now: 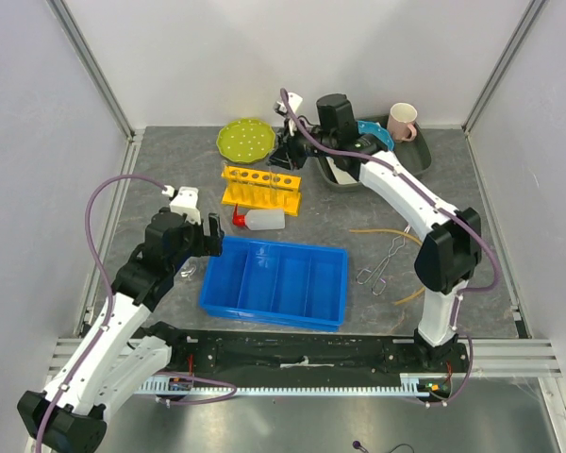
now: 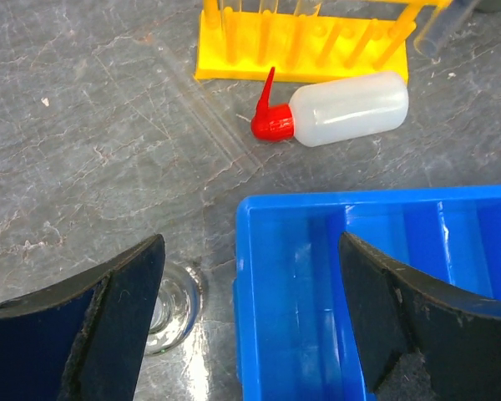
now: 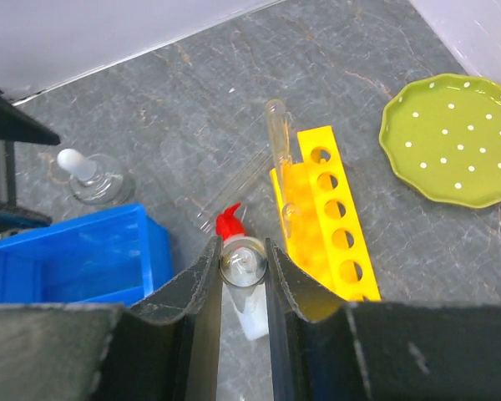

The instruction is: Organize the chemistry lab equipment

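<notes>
The left arm (image 1: pixel 113 311) leans in from seven o'clock with its elbow bent; the left gripper (image 2: pixel 250 251) hangs high over the tray's back left corner, jaws spread wide with nothing between them; its fingers (image 2: pixel 108 334) are dull black wedges. Just beside the left finger a small stoppered glass flask (image 3: pixel 96 180) — clear, round-bodied, white-plugged — sits on the mottled grey table (image 1: pixel 170 170). At its three o'clock lies the glossy blue plastic tray (image 1: pixel 274 281), rectangular and split into compartments. At the tray's twelve o'clock the squeeze bottle (image 2: pixel 342 109) lies on its side, translucent white, its red spout pointing to nine o'clock; just behind it stands the yellow rack (image 1: pixel 261 189), a holed plastic bar with clear tubes standing in it. The right arm (image 1: pixel 424 203) stretches from five o'clock across to the rack; the right gripper (image 3: pixel 243 251) pinches a clear test tube (image 3: pixel 244 266), seen end-on, between narrow jaws. At the tray's three o'clock lie the metal tongs (image 1: pixel 382 264) — thin, scissor-like — near the tan rubber tube (image 1: pixel 387 232).
</notes>
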Robot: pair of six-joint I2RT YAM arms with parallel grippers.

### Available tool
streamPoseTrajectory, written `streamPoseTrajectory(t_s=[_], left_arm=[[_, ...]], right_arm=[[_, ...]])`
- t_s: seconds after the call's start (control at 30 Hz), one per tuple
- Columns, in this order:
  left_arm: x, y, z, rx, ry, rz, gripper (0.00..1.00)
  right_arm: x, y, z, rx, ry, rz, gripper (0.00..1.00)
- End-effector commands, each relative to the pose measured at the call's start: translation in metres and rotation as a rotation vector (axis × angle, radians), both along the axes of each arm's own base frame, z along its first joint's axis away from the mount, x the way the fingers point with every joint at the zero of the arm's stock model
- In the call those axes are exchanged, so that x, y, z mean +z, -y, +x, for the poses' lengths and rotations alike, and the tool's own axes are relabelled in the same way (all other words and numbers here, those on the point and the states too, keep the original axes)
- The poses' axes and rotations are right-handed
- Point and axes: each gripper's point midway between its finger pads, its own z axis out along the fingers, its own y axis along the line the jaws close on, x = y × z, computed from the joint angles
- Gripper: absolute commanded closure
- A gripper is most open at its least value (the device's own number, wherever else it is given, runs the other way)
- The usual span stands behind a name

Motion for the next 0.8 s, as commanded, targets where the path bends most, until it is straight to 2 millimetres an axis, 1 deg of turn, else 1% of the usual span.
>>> streamPoseTrajectory(t_s=[0.0,0.13,0.33,0.4,0.6,0.77], left_arm=[[0.012,-0.011,0.007,0.025,0.089,0.046,0.1],[0.01,-0.014,0.008,0.041,0.088,0.053,0.1],[0.012,-0.018,0.007,0.052,0.106,0.055,0.1],[0.012,-0.018,0.007,0.054,0.106,0.057,0.1],[0.013,-0.018,0.007,0.055,0.109,0.055,0.1],[0.012,-0.018,0.007,0.053,0.109,0.056,0.1]], right_arm=[[0.012,-0.021,0.025,-0.038,0.098,0.033,0.76],[0.002,-0.035,0.035,-0.051,0.103,0.027,0.75],[0.001,-0.048,0.05,-0.075,0.12,0.036,0.76],[0.003,-0.051,0.052,-0.079,0.125,0.042,0.75],[0.002,-0.054,0.062,-0.104,0.141,0.042,0.75],[-0.007,-0.053,0.063,-0.108,0.135,0.025,0.75]])
